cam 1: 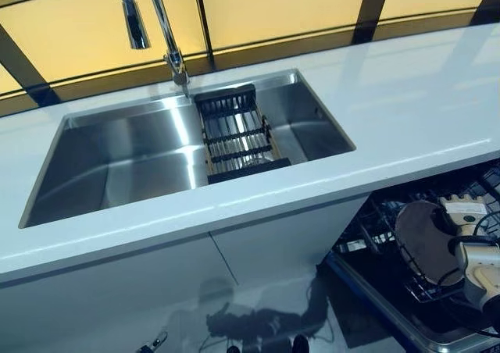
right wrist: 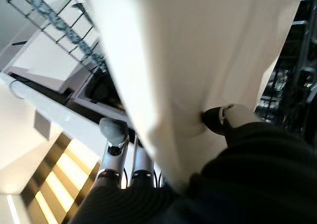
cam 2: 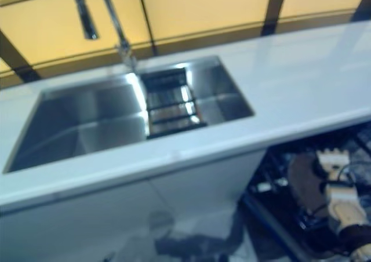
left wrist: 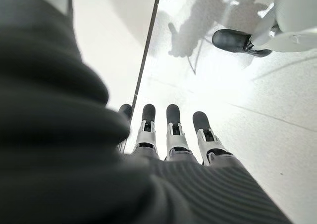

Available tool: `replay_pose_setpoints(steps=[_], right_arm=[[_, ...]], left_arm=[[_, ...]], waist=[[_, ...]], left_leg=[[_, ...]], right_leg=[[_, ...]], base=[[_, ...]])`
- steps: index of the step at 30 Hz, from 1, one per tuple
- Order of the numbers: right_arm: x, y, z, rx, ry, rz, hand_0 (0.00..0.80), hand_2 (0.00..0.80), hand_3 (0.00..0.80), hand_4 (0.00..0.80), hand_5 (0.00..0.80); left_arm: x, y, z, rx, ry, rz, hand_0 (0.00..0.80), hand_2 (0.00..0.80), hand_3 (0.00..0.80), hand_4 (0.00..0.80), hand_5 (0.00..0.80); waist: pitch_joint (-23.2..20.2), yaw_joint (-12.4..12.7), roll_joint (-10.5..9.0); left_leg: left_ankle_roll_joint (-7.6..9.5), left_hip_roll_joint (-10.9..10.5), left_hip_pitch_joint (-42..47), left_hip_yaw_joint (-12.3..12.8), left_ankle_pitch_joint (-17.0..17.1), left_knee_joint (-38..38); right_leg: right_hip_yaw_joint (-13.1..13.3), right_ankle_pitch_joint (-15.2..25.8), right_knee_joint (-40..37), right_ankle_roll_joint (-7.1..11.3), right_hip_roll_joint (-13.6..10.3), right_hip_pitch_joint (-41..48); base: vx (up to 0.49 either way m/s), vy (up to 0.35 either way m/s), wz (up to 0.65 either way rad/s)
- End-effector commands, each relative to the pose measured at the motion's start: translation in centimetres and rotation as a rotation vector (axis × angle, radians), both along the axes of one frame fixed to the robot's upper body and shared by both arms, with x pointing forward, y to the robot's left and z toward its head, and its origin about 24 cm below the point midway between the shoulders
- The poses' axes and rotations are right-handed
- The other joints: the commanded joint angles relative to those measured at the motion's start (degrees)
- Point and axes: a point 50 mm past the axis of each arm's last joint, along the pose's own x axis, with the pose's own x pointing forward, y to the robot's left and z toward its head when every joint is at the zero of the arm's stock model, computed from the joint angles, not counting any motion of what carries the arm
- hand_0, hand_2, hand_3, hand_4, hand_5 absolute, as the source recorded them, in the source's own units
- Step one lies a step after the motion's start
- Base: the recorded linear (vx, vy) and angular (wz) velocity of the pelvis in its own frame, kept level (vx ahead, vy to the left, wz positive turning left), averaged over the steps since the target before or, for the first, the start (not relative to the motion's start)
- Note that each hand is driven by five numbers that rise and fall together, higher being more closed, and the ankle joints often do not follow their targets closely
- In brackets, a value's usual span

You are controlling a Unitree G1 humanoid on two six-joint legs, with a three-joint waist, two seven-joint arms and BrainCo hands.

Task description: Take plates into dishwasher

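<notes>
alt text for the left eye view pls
The robot's right hand holds a pale plate over the open dishwasher rack at lower right. A white counter above holds a steel sink with a faucet.

Warm backlight, glare on sink, right-eye view blurred

A rack sits in the sink, right of centre; the dishwasher basket lies below the counter.

r hand low at right, thumb and fingers pinching a plate. l hand hangs w/ fingers straight.
</notes>
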Motion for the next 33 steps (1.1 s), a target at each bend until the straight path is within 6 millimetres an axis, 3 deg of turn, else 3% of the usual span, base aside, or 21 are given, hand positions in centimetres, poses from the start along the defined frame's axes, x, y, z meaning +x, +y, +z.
replay_pose_setpoints(steps=[1, 9, 20, 21, 22, 23, 33], right_arm=[[2.1, -0.2, 3.5, -0.067, -0.082, 0.002, 0.800, 0.800, 0.800, 0.800, 0.800], [2.1, -1.0, 4.1, -0.088, -0.087, -0.027, 0.800, 0.800, 0.800, 0.800, 0.800], [2.1, -0.8, 3.0, -0.035, -0.027, -0.034, 0.800, 0.800, 0.800, 0.800, 0.800], [2.1, -0.8, 3.0, -0.032, -0.030, -0.037, 0.533, 0.533, 0.533, 0.533, 0.533], [2.0, -0.8, 2.9, -0.029, -0.031, -0.039, 0.430, 0.430, 0.430, 0.430, 0.430], [1.9, -0.9, 2.9, -0.019, -0.041, -0.045, 0.000, 0.000, 0.000, 0.000, 0.000], [0.9, -1.1, 2.6, 0.012, -0.070, -0.071, 0.000, 0.000, 0.000, 0.000, 0.000]], left_arm=[[2.5, 1.8, 1.3, 0.043, -0.093, 0.043, 0.000, 0.000, 0.000, 0.000, 0.000], [2.8, 1.6, 1.3, 0.040, -0.104, 0.035, 0.000, 0.000, 0.000, 0.000, 0.000], [3.1, 1.3, 1.4, 0.038, -0.113, 0.030, 0.000, 0.000, 0.000, 0.000, 0.000], [3.1, 1.4, 1.3, 0.041, -0.109, 0.027, 0.000, 0.000, 0.000, 0.000, 0.000], [3.0, 1.4, 1.3, 0.042, -0.107, 0.026, 0.000, 0.000, 0.000, 0.000, 0.000], [2.9, 1.6, 1.4, 0.045, -0.104, 0.022, 0.000, 0.000, 0.000, 0.000, 0.000], [2.0, 1.5, 1.1, 0.049, -0.079, 0.006, 0.000, 0.000, 0.000, 0.000, 0.000]], waist=[[1.4, 1.7, -1.82], [2.4, 1.6, -0.66], [2.9, 1.3, -0.22], [2.8, 1.2, -0.30], [2.8, 1.2, -0.34], [2.6, 1.2, -0.57], [0.5, 0.7, -2.76]], left_leg=[[3.71, -2.0, 0.0, -2.5, -5.6, -0.1], [3.50, -2.4, -0.9, -2.8, -5.3, -0.1], [3.42, -2.6, -0.7, -2.7, -5.2, -0.1], [3.36, -2.5, -0.6, -2.7, -5.2, -0.1], [3.34, -2.5, -0.6, -2.6, -5.2, -0.1], [3.27, -2.5, -0.5, -2.7, -5.2, -0.1], [3.31, -1.8, 1.7, -1.9, -5.9, -0.1]], right_leg=[[-2.3, -4.9, 0.2, 3.86, -1.6, 2.0], [-2.4, -4.7, 0.2, 3.84, -1.9, 1.1], [-2.2, -4.7, 0.2, 3.69, -2.0, 1.2], [-2.2, -4.7, 0.2, 3.72, -2.0, 1.3], [-2.2, -4.7, 0.2, 3.73, -2.0, 1.3], [-2.3, -4.8, 0.2, 3.73, -1.9, 1.5], [-2.0, -5.2, 0.2, 3.80, -1.5, 3.5]], base=[[0.000, 0.000, 0.00], [-0.002, -0.001, 0.00], [0.000, 0.000, 0.00], [0.000, 0.000, 0.00], [0.000, 0.000, 0.00], [0.000, 0.000, 0.00], [0.020, 0.022, 0.00]])
